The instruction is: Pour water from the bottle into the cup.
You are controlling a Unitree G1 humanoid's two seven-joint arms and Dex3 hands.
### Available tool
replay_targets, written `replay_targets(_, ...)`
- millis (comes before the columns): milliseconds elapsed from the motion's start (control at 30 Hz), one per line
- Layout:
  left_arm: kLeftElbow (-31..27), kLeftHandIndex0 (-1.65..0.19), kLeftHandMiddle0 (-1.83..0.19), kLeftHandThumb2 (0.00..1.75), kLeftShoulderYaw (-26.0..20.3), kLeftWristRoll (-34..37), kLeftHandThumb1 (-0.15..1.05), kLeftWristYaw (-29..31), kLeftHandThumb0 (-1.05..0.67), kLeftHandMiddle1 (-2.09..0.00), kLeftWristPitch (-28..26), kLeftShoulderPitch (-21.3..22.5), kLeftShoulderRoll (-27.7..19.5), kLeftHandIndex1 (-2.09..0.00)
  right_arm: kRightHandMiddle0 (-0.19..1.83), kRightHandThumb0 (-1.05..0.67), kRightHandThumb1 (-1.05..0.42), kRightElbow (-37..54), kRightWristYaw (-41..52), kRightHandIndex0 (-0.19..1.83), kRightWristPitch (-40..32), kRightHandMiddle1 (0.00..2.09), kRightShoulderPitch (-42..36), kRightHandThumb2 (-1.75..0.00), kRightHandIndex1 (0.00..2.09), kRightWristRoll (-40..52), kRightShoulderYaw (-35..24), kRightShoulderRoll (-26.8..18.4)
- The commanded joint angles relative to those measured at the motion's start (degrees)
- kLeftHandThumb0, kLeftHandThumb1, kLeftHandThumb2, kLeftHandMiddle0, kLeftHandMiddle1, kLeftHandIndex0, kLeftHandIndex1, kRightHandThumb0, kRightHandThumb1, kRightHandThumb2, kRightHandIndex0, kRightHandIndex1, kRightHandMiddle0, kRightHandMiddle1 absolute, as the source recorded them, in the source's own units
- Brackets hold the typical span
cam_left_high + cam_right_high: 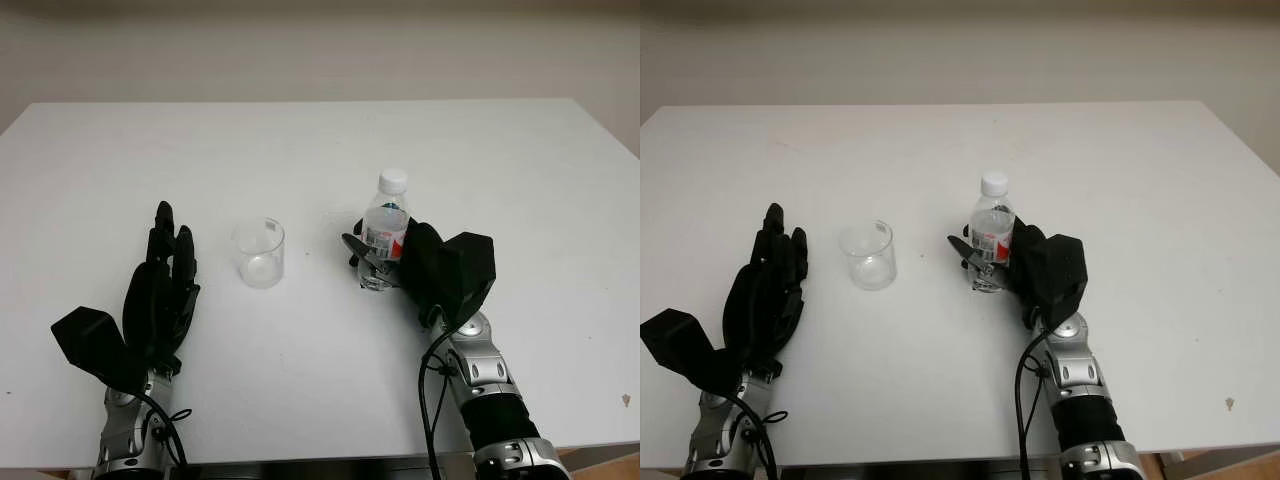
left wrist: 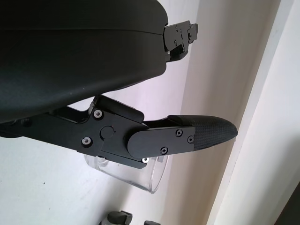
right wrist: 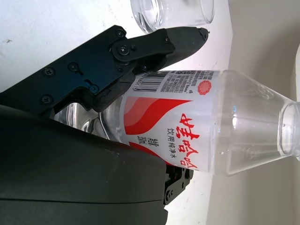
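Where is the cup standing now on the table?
In the left eye view, the cup stands upright on the white table, between the open left hand and the bottle held by the right hand.

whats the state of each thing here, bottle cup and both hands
bottle: upright on the table, white cap on, gripped around its lower body
cup: upright on the table, looks empty, untouched, apart from the bottle
right hand: shut on the bottle
left hand: open, on the cup's other side, holding nothing
table: white, bearing cup and bottle
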State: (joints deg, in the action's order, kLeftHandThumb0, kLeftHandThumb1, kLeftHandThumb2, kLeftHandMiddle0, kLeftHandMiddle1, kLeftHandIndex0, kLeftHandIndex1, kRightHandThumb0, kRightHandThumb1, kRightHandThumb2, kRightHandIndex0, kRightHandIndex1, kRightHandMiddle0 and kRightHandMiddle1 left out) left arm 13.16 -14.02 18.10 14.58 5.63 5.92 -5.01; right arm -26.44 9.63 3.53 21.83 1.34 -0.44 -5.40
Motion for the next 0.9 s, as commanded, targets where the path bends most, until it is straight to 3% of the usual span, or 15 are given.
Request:
replay_targets(0, 1.5, 0.18, 0.17, 0.46, -0.4, 0.6, 1.05, 0.2, -0.77, -0.06, -1.2, -2.3, 0.0, -0.05, 0.19, -0.56, -1.05, -1.0, 0.6, 0.35, 1.4, 2.06, -0.8, -0.29, 2.07, 0.2, 0.2, 0.2)
replay_targets(100, 0.9, 0.18, 0.17, 0.46, -0.6, 0.7, 1.05, 0.1, -0.76, -0.06, -1.8, -2.4, -0.1, -0.05, -0.06, -0.59, -1.05, -1.7, 1.4, 0.06, 2.7, 1.86, -0.7, -0.16, 1.92, 1.1, -0.2, 0.6)
replay_targets(300, 0.7, 0.18, 0.16, 0.45, -0.7, 0.6, 1.05, 0.2, -0.77, -0.06, -2.2, -2.4, -0.5, -0.05, -0.18, -0.66, -1.04, -2.2, 0.8, -0.16, 5.7, 1.68, -0.9, -0.07, 1.76, -1.0, 0.7, -0.1)
replay_targets(433, 1.0, 0.17, 0.16, 0.45, -0.8, 0.6, 1.05, 0.5, -0.76, -0.06, -2.2, -2.1, -0.8, -0.06, -0.19, -0.73, -1.0, -0.6, 1.8, -0.19, 5.6, 1.12, -1.6, -0.05, 1.04, -1.6, 0.9, -1.0)
replay_targets(467, 1.0, 0.17, 0.16, 0.44, -0.8, 0.6, 1.05, 0.5, -0.77, -0.06, -2.3, -2.1, -0.8, -0.06, -0.19, -0.73, -0.97, -0.5, 2.2, -0.18, 5.9, 0.83, -1.8, -0.05, 0.69, -1.7, 1.0, -1.2)
replay_targets(600, 1.1, 0.17, 0.17, 0.44, -0.9, 0.6, 1.05, 0.8, -0.77, -0.05, -2.4, -1.9, -1.0, -0.06, -0.18, -0.74, -0.93, 0.6, 4.2, -0.18, 6.0, 0.32, -2.5, -0.05, 0.16, -0.7, 0.9, -1.5)
replay_targets(733, 0.9, 0.17, 0.16, 0.44, -0.9, 0.3, 1.05, 0.6, -0.77, -0.06, -2.5, -1.9, -1.2, -0.06, -0.19, -0.76, -0.91, 0.5, 5.1, -0.19, 7.4, 0.03, -3.1, -0.05, 0.01, 0.1, 0.4, -1.5)
replay_targets(867, 0.8, 0.17, 0.16, 0.45, -0.7, 0.0, 1.05, 0.5, -0.77, -0.06, -2.6, -1.9, -1.6, -0.06, -0.19, -0.77, -0.9, 0.5, 5.2, -0.19, 8.0, 0.0, -3.4, -0.05, 0.0, 0.7, 0.1, -1.5)
